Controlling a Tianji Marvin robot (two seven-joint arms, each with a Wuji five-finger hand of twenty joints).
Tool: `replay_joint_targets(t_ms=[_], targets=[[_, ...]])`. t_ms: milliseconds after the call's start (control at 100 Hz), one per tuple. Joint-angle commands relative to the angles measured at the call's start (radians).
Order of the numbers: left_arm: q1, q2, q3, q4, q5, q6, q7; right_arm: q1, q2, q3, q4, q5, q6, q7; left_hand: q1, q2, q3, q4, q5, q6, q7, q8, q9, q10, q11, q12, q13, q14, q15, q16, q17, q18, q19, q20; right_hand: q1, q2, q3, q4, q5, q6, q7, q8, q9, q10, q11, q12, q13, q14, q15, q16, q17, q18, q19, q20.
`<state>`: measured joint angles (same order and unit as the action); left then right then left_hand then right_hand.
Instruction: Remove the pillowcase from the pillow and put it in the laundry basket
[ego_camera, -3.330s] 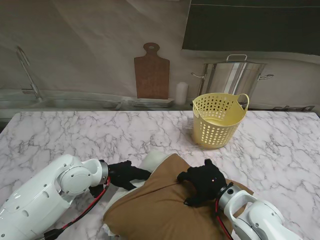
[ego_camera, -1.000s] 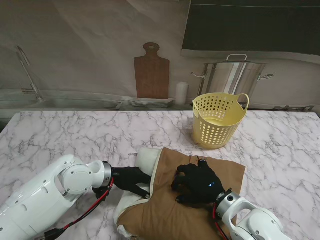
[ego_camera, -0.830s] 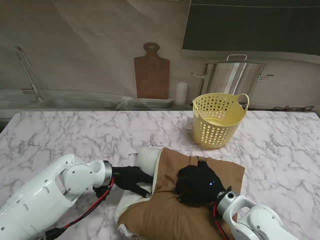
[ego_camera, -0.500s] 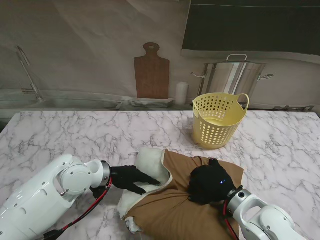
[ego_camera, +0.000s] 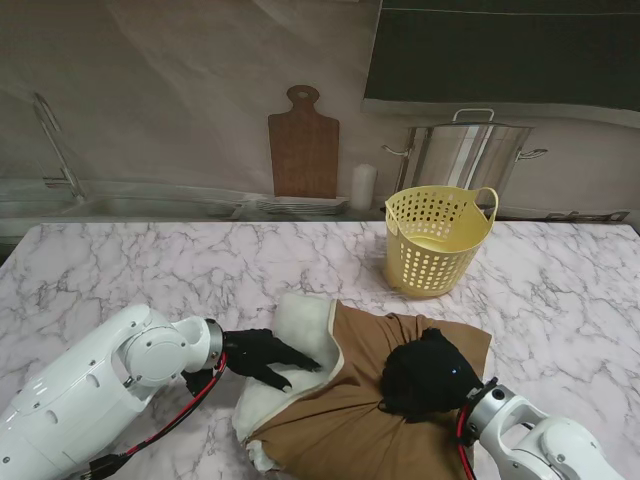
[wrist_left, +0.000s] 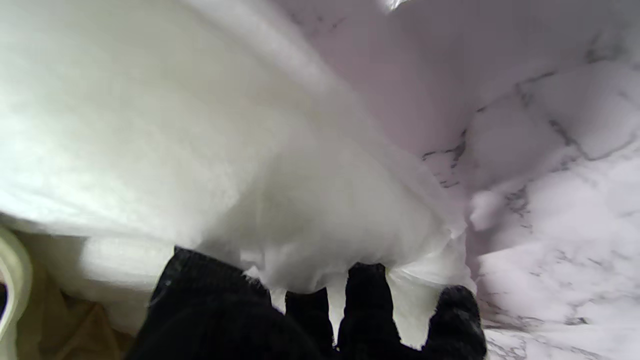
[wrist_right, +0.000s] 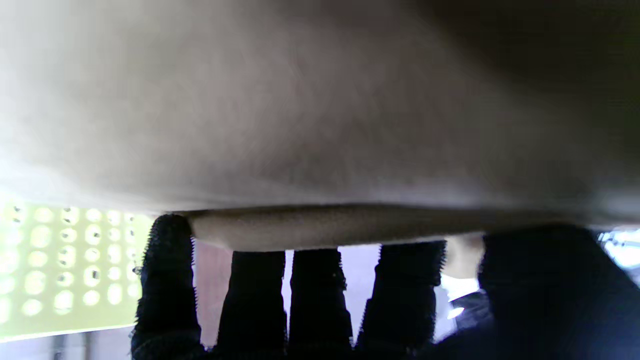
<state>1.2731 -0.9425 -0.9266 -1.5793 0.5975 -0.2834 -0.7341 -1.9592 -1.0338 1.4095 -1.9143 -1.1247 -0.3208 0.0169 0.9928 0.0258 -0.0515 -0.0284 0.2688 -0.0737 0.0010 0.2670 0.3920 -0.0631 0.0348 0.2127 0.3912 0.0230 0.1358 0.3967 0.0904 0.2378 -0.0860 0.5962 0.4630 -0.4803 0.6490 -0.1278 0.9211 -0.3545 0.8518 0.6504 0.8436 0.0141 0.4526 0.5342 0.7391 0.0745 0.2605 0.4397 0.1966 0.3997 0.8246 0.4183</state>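
A white pillow (ego_camera: 300, 335) lies near me on the marble table, partly inside a brown pillowcase (ego_camera: 350, 425). Its left end is bare. My left hand (ego_camera: 262, 357) reaches in from the left and rests open on that bare end; in the left wrist view its black fingers (wrist_left: 367, 300) lie spread against the white pillow (wrist_left: 200, 150). My right hand (ego_camera: 428, 375) is a closed fist bunching the pillowcase at the middle right. The right wrist view shows its fingers (wrist_right: 315, 300) hooked over a fold of the pillowcase (wrist_right: 320, 140). The yellow laundry basket (ego_camera: 437, 240) stands farther off, to the right.
Behind the table sit a steel pot (ego_camera: 465, 155), a wooden cutting board (ego_camera: 303, 148), a white cylinder (ego_camera: 363, 185) and a sink with a tap (ego_camera: 60, 150). The basket's holed wall (wrist_right: 50, 270) shows beside my right fingers.
My right hand closed from a spread palm into a fist and drew the pillowcase to the right. More white pillow shows at the left, where my left hand has stayed.
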Motion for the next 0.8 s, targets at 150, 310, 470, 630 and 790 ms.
replay_joint_targets(t_ms=[150, 310, 470, 630, 790], targets=[[0.116, 0.006, -0.089, -0.037, 0.024, -0.049, 0.017, 0.058, 0.004, -0.054, 0.031, -0.035, 0.021, 0.056, 0.015, -0.009, 0.011, 0.006, 0.02, 0.16, 0.027, 0.007, 0.024, 0.181, 0.023, 0.009, 0.046, 0.19, 0.031, 0.008, 0.0, 0.022, 0.607, -0.006, 0.083, -0.031, 0.009, -0.018, -0.089, -0.01, 0.043, -0.046, -0.026, -0.026, -0.018, -0.026, 0.019, -0.018, 0.008, 0.002, -0.019, 0.028, -0.006, -0.002], [0.175, 0.006, -0.147, -0.102, 0.026, -0.099, 0.031, 0.079, 0.006, -0.079, 0.039, -0.041, 0.051, 0.073, -0.02, 0.01, 0.011, 0.006, 0.017, 0.168, 0.027, 0.007, 0.027, 0.196, 0.021, 0.01, 0.048, 0.192, 0.033, 0.01, 0.002, 0.022, 0.616, -0.006, 0.087, -0.016, 0.006, -0.022, -0.095, -0.01, 0.05, -0.052, -0.033, -0.024, -0.021, -0.03, 0.015, -0.018, 0.004, 0.0, -0.022, 0.03, -0.01, -0.003], [0.228, 0.005, -0.203, -0.162, 0.041, -0.133, 0.041, 0.076, 0.007, -0.079, 0.035, -0.06, 0.083, 0.093, -0.047, 0.027, 0.011, 0.005, 0.022, 0.173, 0.03, 0.01, 0.044, 0.206, 0.024, 0.013, 0.052, 0.197, 0.035, 0.012, 0.002, 0.023, 0.622, -0.007, 0.096, -0.004, -0.011, -0.021, -0.117, -0.004, 0.047, -0.058, -0.054, -0.016, -0.029, -0.037, 0.008, -0.014, 0.002, -0.001, -0.028, 0.031, -0.013, -0.004], [0.275, 0.003, -0.252, -0.206, 0.031, -0.163, 0.053, 0.077, 0.007, -0.081, 0.039, -0.071, 0.1, 0.093, -0.066, 0.037, 0.011, 0.003, 0.025, 0.174, 0.032, 0.011, 0.048, 0.21, 0.022, 0.014, 0.055, 0.2, 0.036, 0.013, 0.003, 0.027, 0.628, -0.009, 0.103, 0.001, -0.026, -0.018, -0.122, -0.002, 0.048, -0.058, -0.058, -0.012, -0.029, -0.039, 0.005, -0.011, 0.002, 0.0, -0.029, 0.034, -0.013, -0.002], [0.296, 0.004, -0.265, -0.226, 0.003, -0.185, 0.062, 0.091, 0.008, -0.095, 0.05, -0.074, 0.112, 0.093, -0.09, 0.058, 0.008, 0.001, 0.019, 0.176, 0.029, 0.011, 0.053, 0.214, 0.021, 0.016, 0.058, 0.202, 0.037, 0.014, 0.003, 0.028, 0.632, -0.011, 0.106, 0.007, -0.037, -0.016, -0.133, -0.001, 0.045, -0.058, -0.063, -0.012, -0.031, -0.041, 0.002, -0.011, 0.002, 0.001, -0.03, 0.034, -0.014, -0.001]])
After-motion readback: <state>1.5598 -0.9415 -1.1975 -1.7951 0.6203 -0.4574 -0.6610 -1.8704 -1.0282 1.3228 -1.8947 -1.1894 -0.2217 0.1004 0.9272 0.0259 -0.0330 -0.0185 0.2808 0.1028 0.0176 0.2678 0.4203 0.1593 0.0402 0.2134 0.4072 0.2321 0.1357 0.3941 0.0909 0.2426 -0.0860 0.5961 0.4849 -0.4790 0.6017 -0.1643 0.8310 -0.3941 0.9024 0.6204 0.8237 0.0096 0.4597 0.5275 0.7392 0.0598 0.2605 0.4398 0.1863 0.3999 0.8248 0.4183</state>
